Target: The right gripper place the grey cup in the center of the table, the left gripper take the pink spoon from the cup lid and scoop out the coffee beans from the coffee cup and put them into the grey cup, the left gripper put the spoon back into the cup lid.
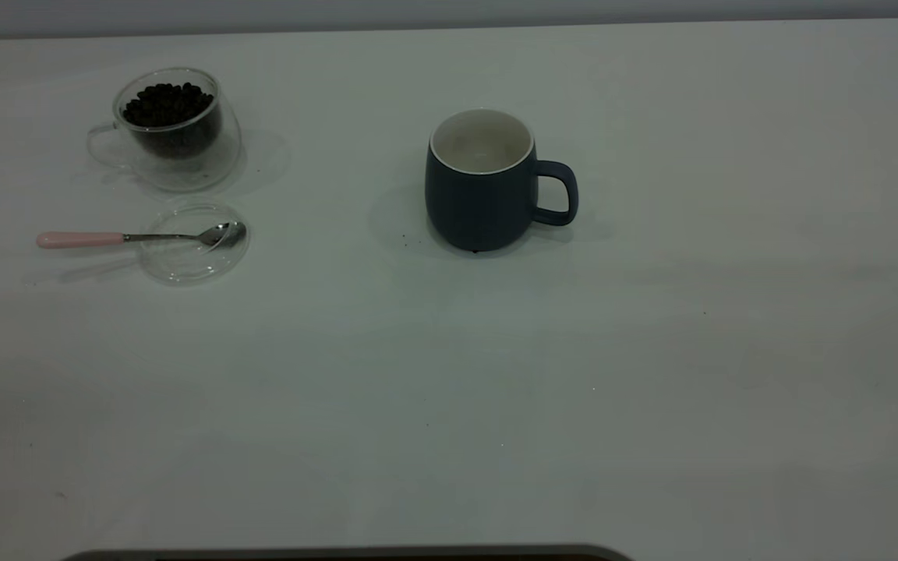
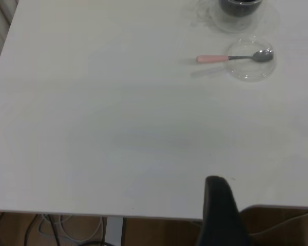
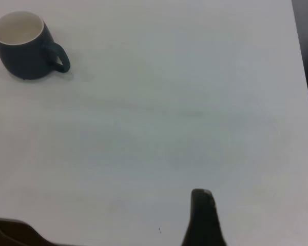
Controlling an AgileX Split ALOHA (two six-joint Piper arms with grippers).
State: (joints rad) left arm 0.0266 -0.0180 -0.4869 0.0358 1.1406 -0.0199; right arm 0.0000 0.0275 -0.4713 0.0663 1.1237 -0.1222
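slate-grey cup (image 1: 480, 187) is seen upright near the middle of the white table (image 1: 449, 389), its handle turned toward the right arm's side; only the exterior view shows it together with the glass coffee cup (image 1: 172, 132) of dark coffee beans (image 1: 167, 104). the pink spoon (image 1: 137, 237) is laid across the clear cup lid (image 1: 193, 243), bowl on the lid, handle pointed away from the grey cup. left gripper (image 2: 220, 215) and right gripper (image 3: 203, 220) are shown only in the wrist views, near the table's edge, touching nothing; their opening cannot be told.
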